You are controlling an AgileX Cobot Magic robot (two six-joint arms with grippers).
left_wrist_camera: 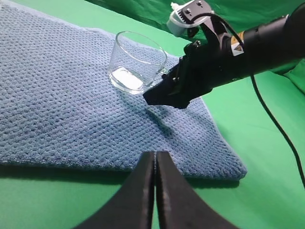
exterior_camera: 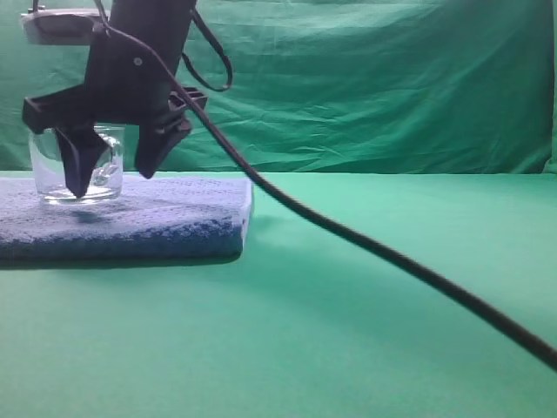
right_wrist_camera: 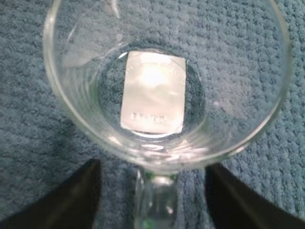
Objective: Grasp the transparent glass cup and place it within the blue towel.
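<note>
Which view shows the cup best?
Left wrist: the whole cup stands upright on the towel. The high view has it partly behind the right tool; the right wrist view looks straight down, rim cropped.

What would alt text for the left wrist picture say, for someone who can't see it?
A clear glass cup stands upright on a blue towel spread over green cloth. A black robot claw reaches in from the right beside the cup, and another claw, shut, points up from the bottom edge.

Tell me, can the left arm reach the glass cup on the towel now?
Probably not directly. The right claw stands open right beside the cup on the towel, on the near right side, so the shut left claw would need it withdrawn first.
</note>
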